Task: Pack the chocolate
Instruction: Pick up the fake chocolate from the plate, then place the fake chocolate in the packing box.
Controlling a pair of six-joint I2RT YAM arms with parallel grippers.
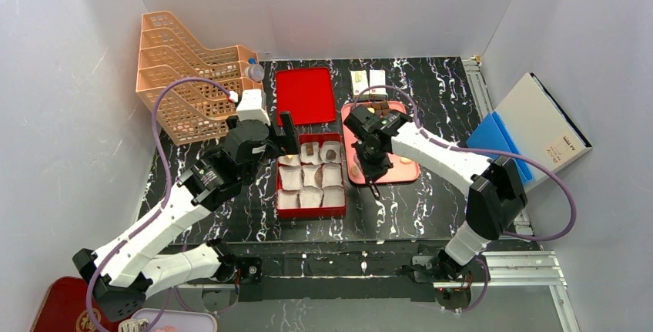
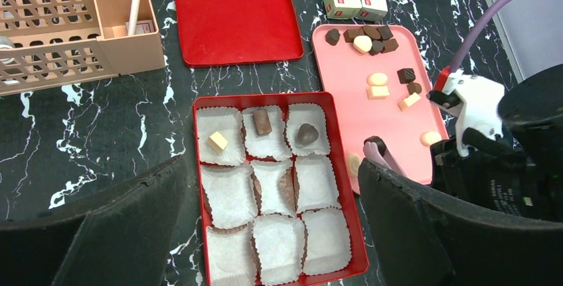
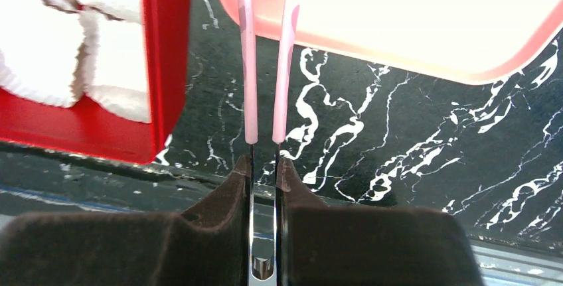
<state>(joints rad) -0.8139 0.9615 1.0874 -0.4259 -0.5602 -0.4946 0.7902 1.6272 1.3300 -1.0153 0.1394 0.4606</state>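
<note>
Seen from above, the left pincer (image 1: 283, 141) hangs over the far left edge of the box (image 1: 276, 193), jaws spread wide and holding nothing. Paper cups (image 1: 312, 187) fill the box below it, and two dark pieces of chocolate (image 1: 309, 149) sit in the cups just to its right. The lid (image 1: 306, 95) lies beyond it, the rack (image 1: 185, 78) to its left. The right pincer (image 1: 375, 164) hovers over the near left part of the tray (image 1: 406, 170); more chocolate is heaped at the tray's far end beyond it, with the cartons (image 1: 367, 79) farther on. In the left wrist view the box lies ahead between the wide-set fingers (image 2: 425, 233): nine cups in three rows, with chocolate only in the row farthest from the pincer, a tan block, a brown bar and a dark round piece. To this pincer's right, dark and pale pieces are scattered over the tray, and the tweezers (image 2: 380, 155) slant from the right pincer toward the tray's left edge, just beside a pale piece. In the right wrist view that pincer is clamped on the tweezers' thin metal shanks. The pink arms run straight ahead, close together, over the tray's near corner and out of the frame's top, so I cannot tell whether they hold a piece. The box lies to this pincer's left, the table (image 3: 398, 166) under it.
</note>
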